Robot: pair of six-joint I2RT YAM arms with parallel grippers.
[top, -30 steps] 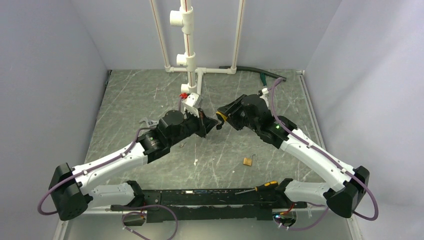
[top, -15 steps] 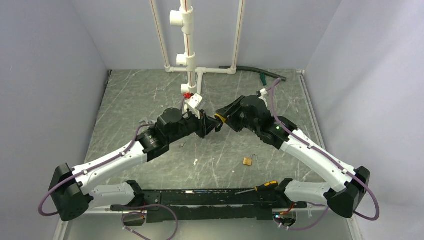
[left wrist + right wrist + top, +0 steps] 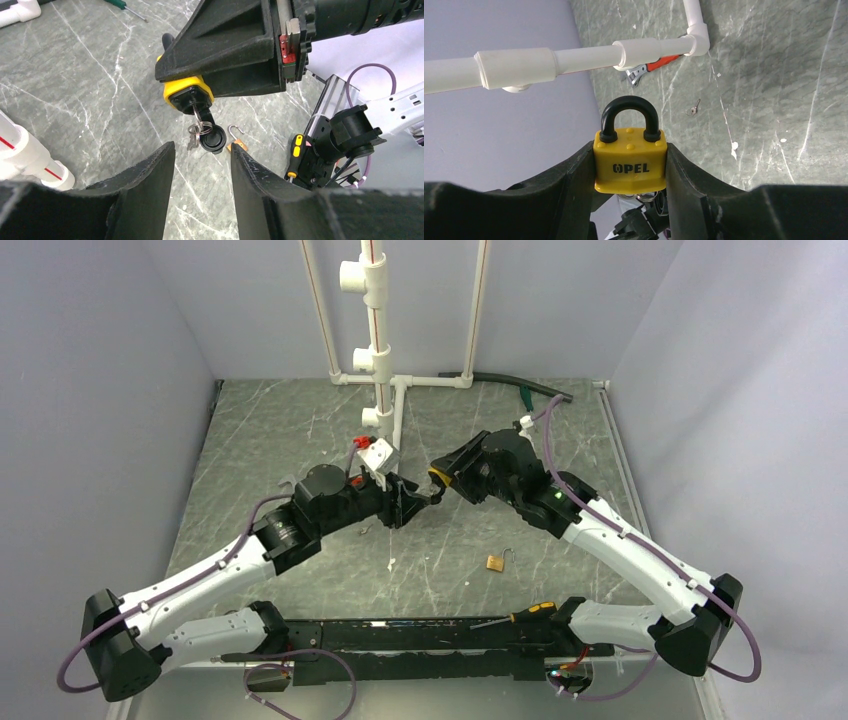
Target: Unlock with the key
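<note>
**Inspector:** Top external: left claw (image 3: 408, 502) and right claw (image 3: 437, 480) meet nose to nose mid-table. The yellow padlock (image 3: 437, 476) is barely a speck in the right one. A brass lock (image 3: 496, 561) lies at five o'clock from them.

**Clerk:** Left wrist?

**Inspector:** Left claw released, nothing between its fingers. Beyond the fingertips the key bunch (image 3: 195, 134) hangs at six o'clock under the padlock, untouched. A blade sits in the keyhole.

**Clerk:** Right wrist?

**Inspector:** Right claw clenched on the padlock body, shackle closed at twelve o'clock. The key bunch is mostly hidden beneath it.
</note>
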